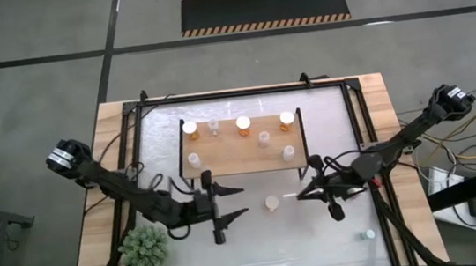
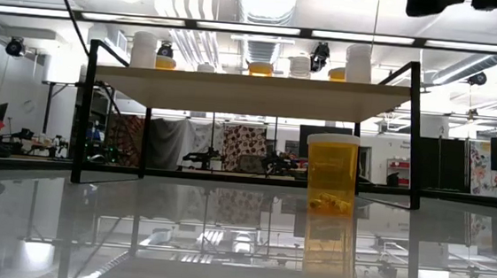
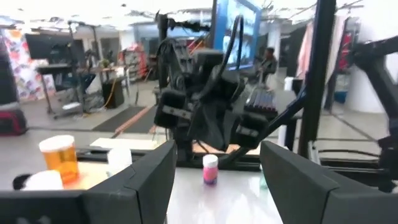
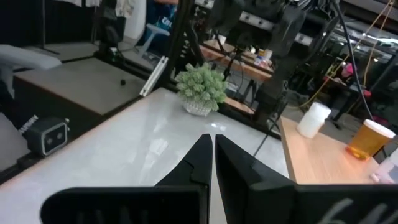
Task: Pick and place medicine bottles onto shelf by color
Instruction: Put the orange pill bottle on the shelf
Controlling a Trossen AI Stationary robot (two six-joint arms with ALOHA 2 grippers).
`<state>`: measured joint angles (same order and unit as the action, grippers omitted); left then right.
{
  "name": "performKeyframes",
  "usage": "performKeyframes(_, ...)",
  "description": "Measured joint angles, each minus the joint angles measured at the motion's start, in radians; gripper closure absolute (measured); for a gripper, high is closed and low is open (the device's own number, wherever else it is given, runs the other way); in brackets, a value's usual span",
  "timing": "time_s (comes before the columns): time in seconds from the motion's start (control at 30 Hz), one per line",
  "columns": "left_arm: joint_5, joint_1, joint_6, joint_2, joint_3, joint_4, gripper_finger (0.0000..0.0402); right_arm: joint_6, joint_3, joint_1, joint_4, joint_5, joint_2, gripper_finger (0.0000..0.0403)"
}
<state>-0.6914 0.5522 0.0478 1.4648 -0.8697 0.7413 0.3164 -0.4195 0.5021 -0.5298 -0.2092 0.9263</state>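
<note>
The shelf (image 1: 241, 148) stands at the table's middle, toward the far side. It holds three orange bottles (image 1: 243, 123) along its far edge and several white or clear bottles (image 1: 263, 137). One orange bottle (image 1: 272, 203) (image 2: 330, 172) stands upright on the table in front of the shelf, between my grippers. My left gripper (image 1: 238, 200) (image 3: 214, 186) is open and empty to its left. My right gripper (image 1: 300, 195) (image 4: 212, 162) is shut and empty to its right. Only part of my right gripper shows in the low view. A small white-capped bottle (image 3: 210, 169) stands on the table ahead of my left gripper.
A green spiky plant (image 1: 147, 249) (image 4: 200, 90) stands at the table's near left. A tiny bottle (image 1: 368, 234) stands near the front right corner. The black shelf legs (image 2: 83, 117) rise at the shelf's corners. Bare table shows between the shelf and the near edge.
</note>
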Motion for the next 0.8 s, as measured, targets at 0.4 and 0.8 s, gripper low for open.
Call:
performKeyframes(0.4, -0.004, 0.012, -0.15, 0.242, -0.369, -0.513, 0.0185, -0.01, 0.004, 0.114, 0.051, 0.0, -0.083, 0.039)
performKeyframes(0.8, -0.098, 0.009, -0.281, 0.504, -0.517, -0.63, 0.0185, -0.038, 0.004, 0.222, 0.053, -0.004, -0.074, 0.039)
